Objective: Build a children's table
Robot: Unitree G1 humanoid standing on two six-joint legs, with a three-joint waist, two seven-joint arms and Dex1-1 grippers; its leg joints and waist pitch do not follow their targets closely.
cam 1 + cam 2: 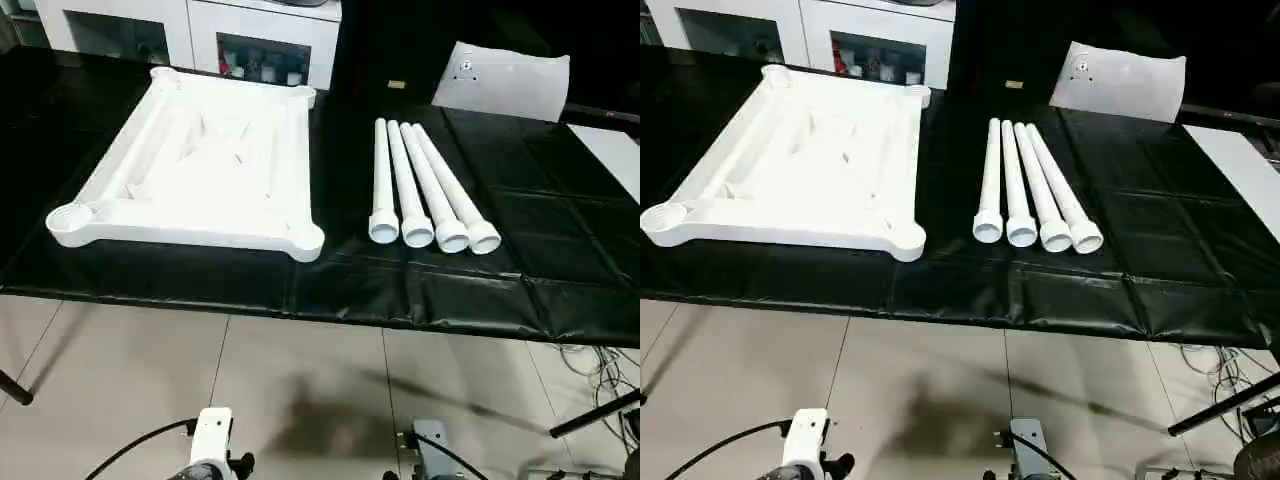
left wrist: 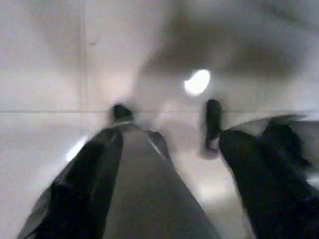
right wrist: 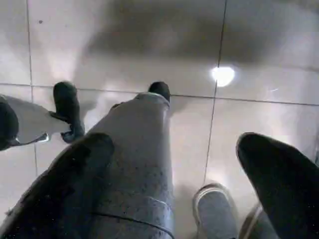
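The children's table lies in parts on a black-covered table (image 1: 400, 290). Its white tabletop (image 1: 200, 160) rests upside down on the left, with the ribbed underside and round corner sockets facing up. Several long white legs (image 1: 420, 185) lie side by side to its right, wide ends toward me. My left gripper (image 2: 172, 144) hangs low over the tiled floor, its black fingers (image 2: 84, 179) spread apart with nothing between them but my own grey leg below. My right gripper (image 3: 177, 144) also points at the floor, open and holding nothing.
A curved white chair back with a small mark (image 1: 505, 80) stands behind the table at the back right. White glass-door cabinets (image 1: 200, 35) stand behind the table. A white board (image 1: 610, 150) lies at the right edge, with cables (image 1: 595, 370) on the floor below it.
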